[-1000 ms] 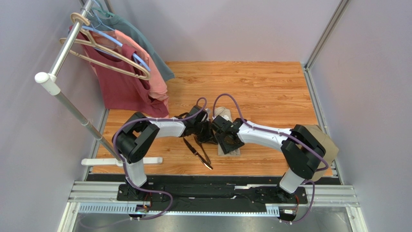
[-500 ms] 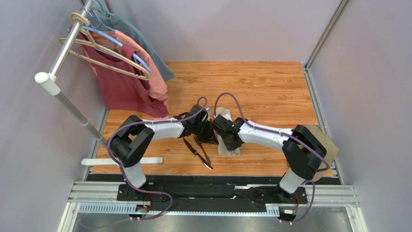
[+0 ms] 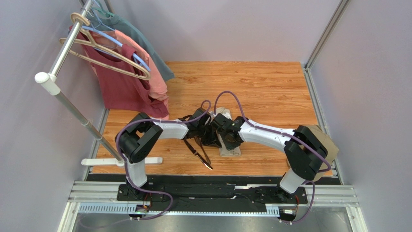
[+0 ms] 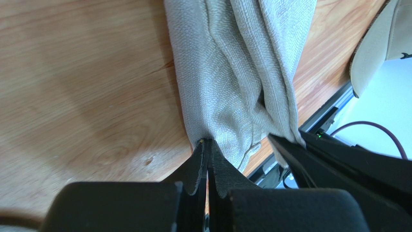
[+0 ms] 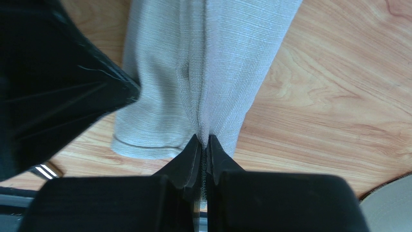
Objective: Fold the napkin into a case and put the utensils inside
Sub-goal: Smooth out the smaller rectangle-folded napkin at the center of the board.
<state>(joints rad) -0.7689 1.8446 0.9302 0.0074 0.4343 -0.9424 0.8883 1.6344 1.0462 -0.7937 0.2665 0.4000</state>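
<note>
The beige napkin (image 3: 229, 147) lies on the wooden table as a narrow folded strip, mostly hidden by both wrists in the top view. My left gripper (image 4: 208, 141) is shut on the cloth's near left edge (image 4: 237, 72). My right gripper (image 5: 203, 139) is shut on a raised fold along the middle of the napkin (image 5: 203, 63). Both grippers sit close together over the strip, left gripper (image 3: 211, 137) beside right gripper (image 3: 226, 138). The utensils (image 3: 202, 157), a dark fork and knife, lie crossed on the table just left of the napkin.
A clothes rack (image 3: 67, 43) with red (image 3: 121, 84) and pink (image 3: 154, 82) shirts stands at the back left. A tan cap (image 3: 325, 145) rests at the table's right edge behind the right arm. A white bar (image 3: 121, 161) lies at the front left.
My right gripper has closed onto the napkin's middle fold. The left arm has shifted a little to the right, still shut on the cloth.
</note>
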